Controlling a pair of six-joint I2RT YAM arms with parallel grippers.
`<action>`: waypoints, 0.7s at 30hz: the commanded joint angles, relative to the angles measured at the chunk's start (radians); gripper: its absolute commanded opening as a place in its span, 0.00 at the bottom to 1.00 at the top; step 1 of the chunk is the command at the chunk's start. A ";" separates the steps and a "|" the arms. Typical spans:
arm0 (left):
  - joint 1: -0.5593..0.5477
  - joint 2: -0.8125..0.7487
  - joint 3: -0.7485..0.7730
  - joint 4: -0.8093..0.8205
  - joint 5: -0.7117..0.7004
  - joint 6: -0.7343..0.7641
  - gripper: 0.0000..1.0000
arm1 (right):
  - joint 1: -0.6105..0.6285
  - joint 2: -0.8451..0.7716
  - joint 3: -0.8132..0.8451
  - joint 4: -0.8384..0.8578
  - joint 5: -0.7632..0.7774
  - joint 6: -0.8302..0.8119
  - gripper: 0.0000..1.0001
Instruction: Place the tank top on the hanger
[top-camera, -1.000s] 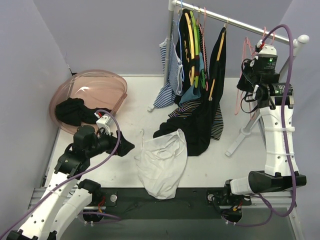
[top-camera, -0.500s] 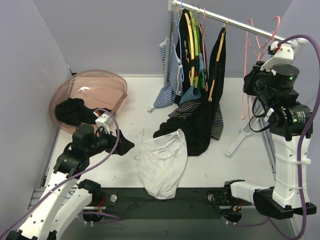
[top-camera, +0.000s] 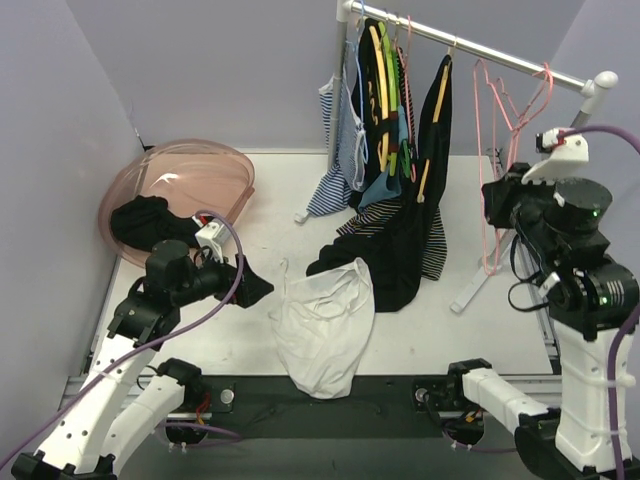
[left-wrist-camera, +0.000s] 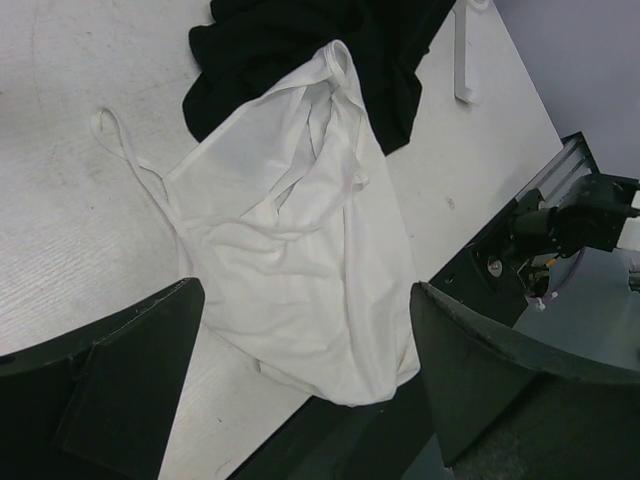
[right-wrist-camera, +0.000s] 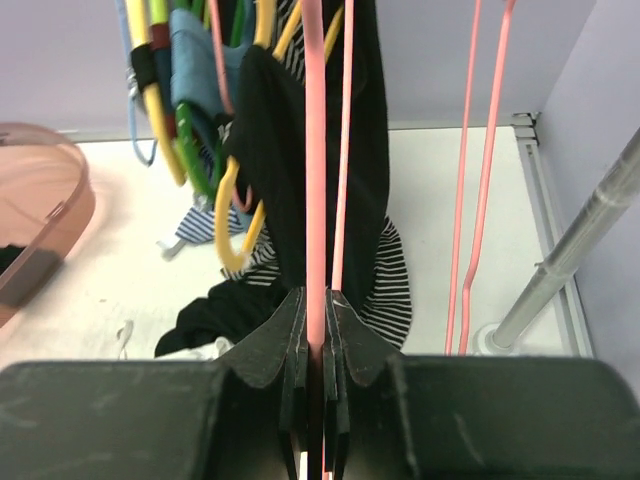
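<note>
The white tank top lies crumpled on the table near the front edge, partly on the black garment. It fills the left wrist view. My left gripper is open and empty just left of it, jaws wide apart above the cloth. My right gripper is shut on a bar of the pale-pink hanger, held upright below the rail. The bar runs between the shut jaws in the right wrist view. I cannot tell whether its hook is on the rail.
A clothes rail carries yellow, green and pink hangers with striped and black garments. Another pink hanger hangs right of my right gripper. The rack's foot stands at the right. A pink tub with black cloth sits at the back left.
My right arm has swung nearer and higher while still gripping the pink hanger, which has shifted left along the rail. My left gripper has barely moved.
</note>
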 joint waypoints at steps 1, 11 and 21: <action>0.011 0.039 0.076 0.072 0.088 0.061 0.96 | 0.018 -0.102 -0.075 0.029 -0.089 -0.039 0.00; 0.006 0.103 0.220 0.060 0.203 0.188 0.96 | 0.021 -0.315 -0.143 -0.019 -0.281 -0.082 0.00; -0.066 0.117 0.305 0.089 0.290 0.329 0.96 | 0.033 -0.295 -0.227 -0.017 -0.596 -0.111 0.00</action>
